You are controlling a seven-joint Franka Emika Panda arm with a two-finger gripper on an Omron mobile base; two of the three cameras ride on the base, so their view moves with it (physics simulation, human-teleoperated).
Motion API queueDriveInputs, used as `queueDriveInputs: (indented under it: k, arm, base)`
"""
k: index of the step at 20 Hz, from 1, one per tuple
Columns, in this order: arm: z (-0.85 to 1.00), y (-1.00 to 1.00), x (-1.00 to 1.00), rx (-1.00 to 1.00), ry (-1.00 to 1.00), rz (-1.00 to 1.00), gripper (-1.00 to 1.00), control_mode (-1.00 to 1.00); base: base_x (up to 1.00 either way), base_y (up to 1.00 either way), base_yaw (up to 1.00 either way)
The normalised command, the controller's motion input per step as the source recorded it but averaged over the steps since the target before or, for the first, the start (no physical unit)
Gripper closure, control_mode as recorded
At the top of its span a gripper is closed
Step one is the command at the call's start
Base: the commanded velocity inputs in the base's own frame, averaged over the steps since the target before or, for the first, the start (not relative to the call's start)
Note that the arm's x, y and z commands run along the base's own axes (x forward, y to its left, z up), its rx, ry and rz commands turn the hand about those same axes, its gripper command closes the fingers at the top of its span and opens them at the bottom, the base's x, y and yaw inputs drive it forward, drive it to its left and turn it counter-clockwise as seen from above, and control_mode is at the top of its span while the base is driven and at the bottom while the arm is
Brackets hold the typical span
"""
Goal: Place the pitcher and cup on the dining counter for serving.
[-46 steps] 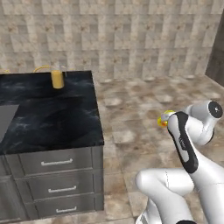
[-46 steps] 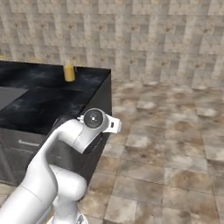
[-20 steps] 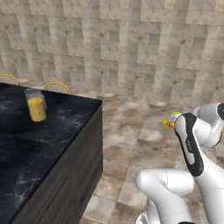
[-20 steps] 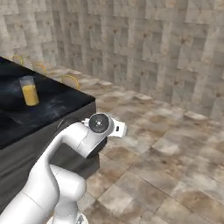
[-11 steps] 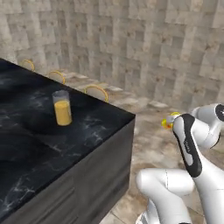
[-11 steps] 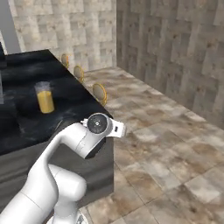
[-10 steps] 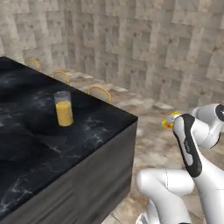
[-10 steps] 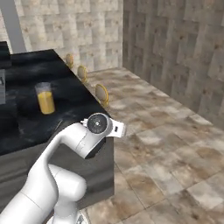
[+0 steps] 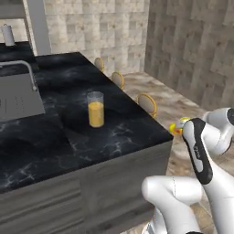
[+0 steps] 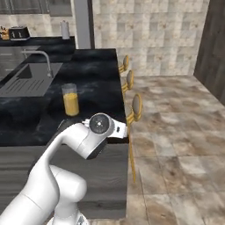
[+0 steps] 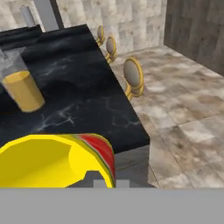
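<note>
Yellow cup (image 11: 52,159) sits in my claw (image 9: 176,129), which is closed around it; in the hand view it takes the lower left of the frame, its red mark facing right. In the left base view the cup shows at right of centre, off the tabletop (image 9: 114,132) edge. My pitcher (image 9: 95,109) stands upright on the black tabletop at centre, right of the grey sink (image 9: 18,96). Round stools (image 10: 135,107) line the tabletop's right side.

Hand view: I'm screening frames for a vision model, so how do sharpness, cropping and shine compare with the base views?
Hand view: the cup is huge, soft-edged and cropped at the bottom. Left base view: soft sheen on the dining counter, dark shadow beside the pitcher. Right base view: evenly lit, mildly blurry.
</note>
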Motion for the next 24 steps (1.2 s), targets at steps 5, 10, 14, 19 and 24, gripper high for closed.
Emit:
queueDriveInputs:
  k: [5,10,14,19,24]
  arm:
    - [0.00,0.00,0.00,0.00,0.00,0.00,1.00,1.00]
    - [0.67,-0.12,0.42,0.03,0.31,0.09,1.00,-1.00]
    - [0.74,-0.25,0.54,0.06,0.48,0.00,1.00,-1.00]
    - [0.28,-0.06,0.37,0.01,0.38,0.00,1.00,-1.00]
    - [0.00,0.00,0.33,0.00,0.08,-0.01,1.00,-1.00]
  base:
    - [0.05,-0.11,0.52]
    - [0.07,0.00,0.06]
    - [0.00,0.00,0.00]
    - [0.00,0.00,0.00]
    - [0.00,0.00,0.00]
